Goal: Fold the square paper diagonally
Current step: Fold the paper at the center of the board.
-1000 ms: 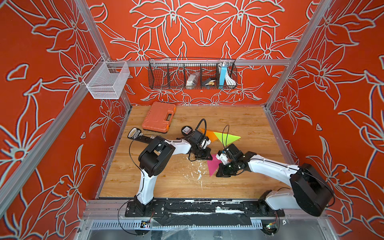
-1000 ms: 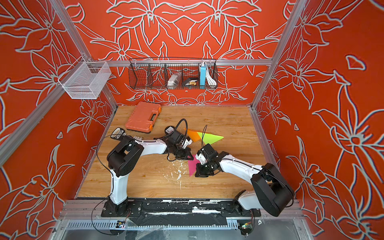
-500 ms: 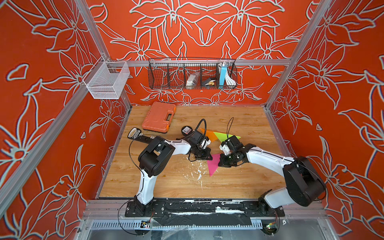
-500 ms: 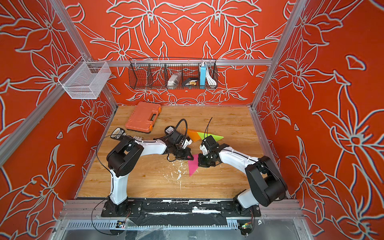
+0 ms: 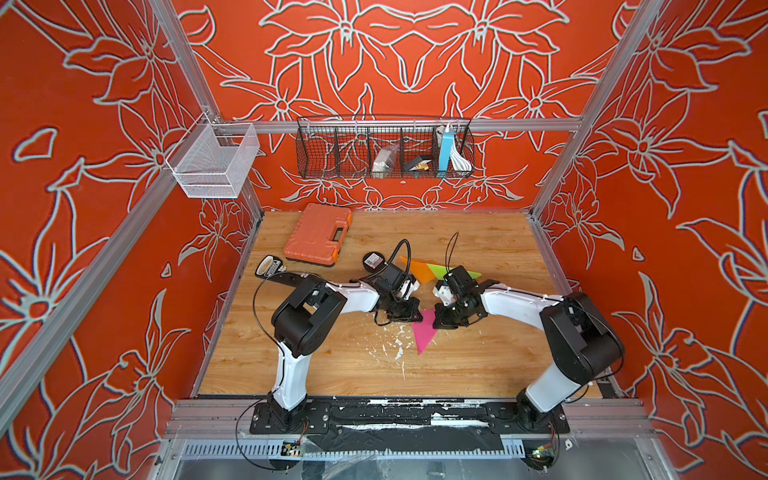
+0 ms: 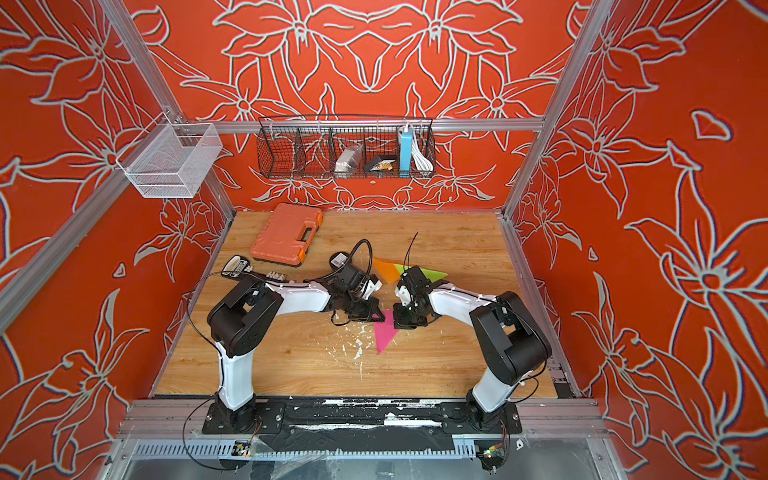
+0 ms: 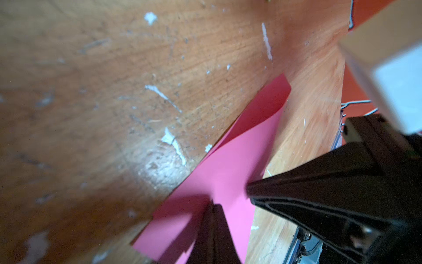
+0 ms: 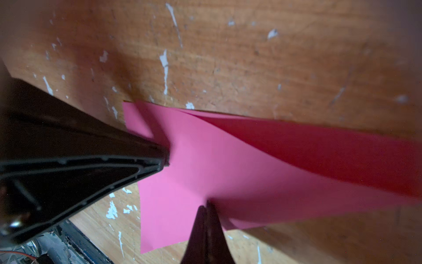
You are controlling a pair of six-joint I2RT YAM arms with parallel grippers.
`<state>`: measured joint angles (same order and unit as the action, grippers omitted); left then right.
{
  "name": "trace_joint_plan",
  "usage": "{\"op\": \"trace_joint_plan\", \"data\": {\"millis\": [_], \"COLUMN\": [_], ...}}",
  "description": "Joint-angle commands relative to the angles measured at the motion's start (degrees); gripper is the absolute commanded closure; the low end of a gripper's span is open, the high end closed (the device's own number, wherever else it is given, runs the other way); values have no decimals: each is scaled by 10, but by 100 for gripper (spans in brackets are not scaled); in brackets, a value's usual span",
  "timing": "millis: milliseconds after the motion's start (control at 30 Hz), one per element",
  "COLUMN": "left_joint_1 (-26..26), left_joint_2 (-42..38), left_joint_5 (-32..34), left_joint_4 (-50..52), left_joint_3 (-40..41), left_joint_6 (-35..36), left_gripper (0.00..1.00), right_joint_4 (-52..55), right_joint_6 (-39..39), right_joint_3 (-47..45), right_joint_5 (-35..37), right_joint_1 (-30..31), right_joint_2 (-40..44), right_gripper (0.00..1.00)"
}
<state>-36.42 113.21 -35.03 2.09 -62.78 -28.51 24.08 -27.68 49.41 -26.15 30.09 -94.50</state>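
The pink paper (image 5: 424, 334) lies near the middle of the counter (image 5: 490, 365), doubled into a triangle, between your 2 grippers. The left gripper (image 5: 411, 316) and the right gripper (image 5: 441, 321) each have their jaws pressed together, with the tips down on the upper layer at the triangle's wide end. No view shows paper caught between the jaws.

Risk 1: the fold is not flat. In the left wrist view the upper layer bows up off the lower one toward the far tip, so if you lift off now it likely springs open.

Risk 2: in the right wrist view the layers look offset at one corner. Creasing here would set a crooked diagonal.

Risk 3: a dragging tip may slide or tear the sheet on the smooth wood.

The counter is scuffed wood with white flecks (image 5: 399, 345). Behind the arms lie an orange sheet (image 5: 417, 268), a green sheet (image 5: 465, 273) and an orange tool case (image 5: 318, 232). Red floral walls (image 5: 415, 62) enclose the cell, and a black wire basket (image 5: 332, 153) hangs on the back wall.
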Motion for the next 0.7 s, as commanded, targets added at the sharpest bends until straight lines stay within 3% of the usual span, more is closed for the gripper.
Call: {"op": "trace_joint_plan", "data": {"millis": [0,367,667], "left_joint_1": [-7,-45,-79], "left_joint_2": [3,-101,-96], "left_joint_5": [15,6,-4], "left_joint_4": [25,-70,-57], "left_joint_3": [5,66,65], "left_joint_6": [9,15,17], "left_gripper": [100,100,100], "right_joint_4": [4,-18,-59], "right_joint_6": [21,-24,-79], "right_joint_3": [22,-42,-85], "right_joint_5": [2,-3,-10], "right_joint_1": [-5,-4,10], "right_joint_2": [-11,14,47], "right_gripper": [100,100,100]}}
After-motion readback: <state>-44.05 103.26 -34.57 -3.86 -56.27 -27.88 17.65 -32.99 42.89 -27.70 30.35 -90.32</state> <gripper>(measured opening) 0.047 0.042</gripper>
